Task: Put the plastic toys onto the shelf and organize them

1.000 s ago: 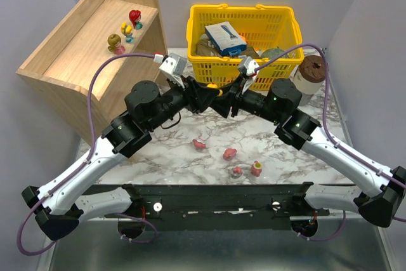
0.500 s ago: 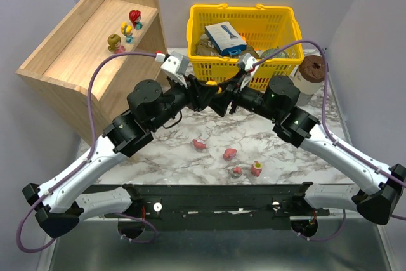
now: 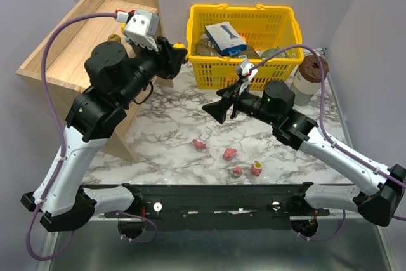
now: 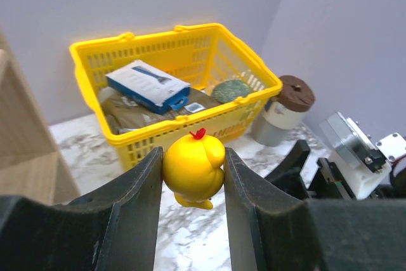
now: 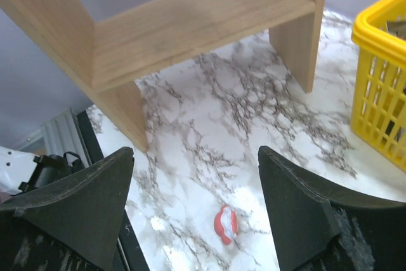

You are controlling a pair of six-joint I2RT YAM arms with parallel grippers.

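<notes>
My left fingers (image 4: 130, 207) are clamped on a yellow toy (image 4: 193, 168) w/ a red tuft on top. It's held up off the surface (image 3: 171, 125), just right of the wooden shelf (image 3: 70, 55), betw. it & the yellow basket (image 3: 209, 79). My right fingers (image 5: 79, 204) are spread wide apart, hovering over the middle of the surface. Near edge: red toy (image 3: 199, 144), pink toy (image 3: 229, 153), then a round toy (image 3: 236, 171) & a taller toy (image 3: 256, 169) side by side.
</notes>
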